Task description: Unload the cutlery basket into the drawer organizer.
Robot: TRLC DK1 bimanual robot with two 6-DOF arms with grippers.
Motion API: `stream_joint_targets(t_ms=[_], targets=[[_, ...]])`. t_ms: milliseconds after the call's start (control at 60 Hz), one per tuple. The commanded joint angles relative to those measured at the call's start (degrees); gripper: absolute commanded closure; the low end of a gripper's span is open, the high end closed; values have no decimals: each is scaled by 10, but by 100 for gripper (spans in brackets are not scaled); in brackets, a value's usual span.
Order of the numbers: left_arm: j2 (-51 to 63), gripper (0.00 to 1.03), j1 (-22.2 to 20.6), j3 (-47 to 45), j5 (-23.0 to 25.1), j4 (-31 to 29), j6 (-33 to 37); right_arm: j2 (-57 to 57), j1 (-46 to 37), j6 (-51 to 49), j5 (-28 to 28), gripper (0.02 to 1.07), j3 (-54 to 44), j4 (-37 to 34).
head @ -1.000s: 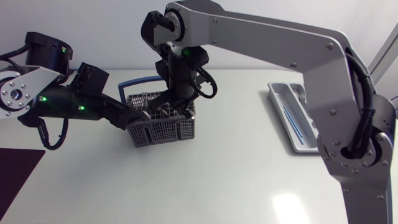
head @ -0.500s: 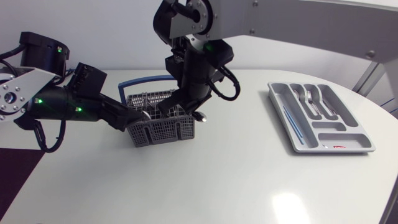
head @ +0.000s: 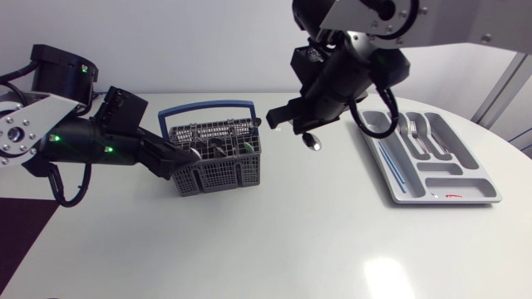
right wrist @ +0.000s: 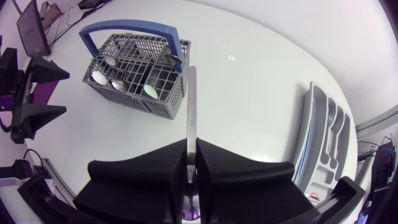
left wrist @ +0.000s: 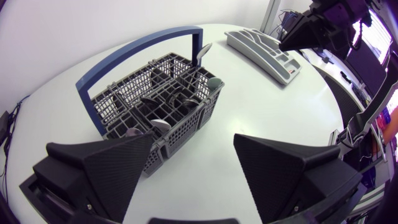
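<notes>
finding: the drawer organizer (head: 455,148) lies off to one side of my right gripper (right wrist: 191,146), behind its fingertips and well apart. the cutlery basket (head: 218,173) lies straight ahead of them. the right gripper is clamped on a slim piece of cutlery (right wrist: 191,99), one finger flat against each side. the piece's long axis runs out ahead of the fingers, toward the basket and away from the organizer. i judge the carry needs a swing sideways and a turn to line the piece up with a long compartment. the right arm is nearer the organizer. my left gripper (left wrist: 193,138) has its fingers wide apart, one at the basket's corner, nothing between them. the right wrist view shows the clamp. the head view shows the piece's bowl, and forks (head: 416,133) in the organizer. the piece is a spoon.
</notes>
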Motion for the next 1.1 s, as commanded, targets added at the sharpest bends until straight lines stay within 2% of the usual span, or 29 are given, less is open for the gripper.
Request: stream_joint_targets(t_ms=[0, 117, 317, 417, 717, 800, 1083], targets=[[-6, 12, -7, -11, 5, 2, 11, -34, -16, -11, 1, 101, -33, 9], [-6, 12, -13, -11, 5, 2, 8, -48, -23, -23, -5, 101, -65, -10], [-8, 12, -18, -11, 4, 1, 6, -87, -67, -24, -10, 101, -121, 43], [-9, 12, -19, -12, 3, 1, 5, -112, -87, -59, -5, 101, -137, 73], [-9, 12, -22, -12, 1, 1, 3, -127, -149, -84, -19, 101, -196, 80], [-9, 12, -22, -12, 1, 1, 2, -126, -169, -83, -19, 101, -196, 78], [-10, 12, -23, -13, 0, 1, 1, -111, -230, -95, -84, 101, -187, 29]])
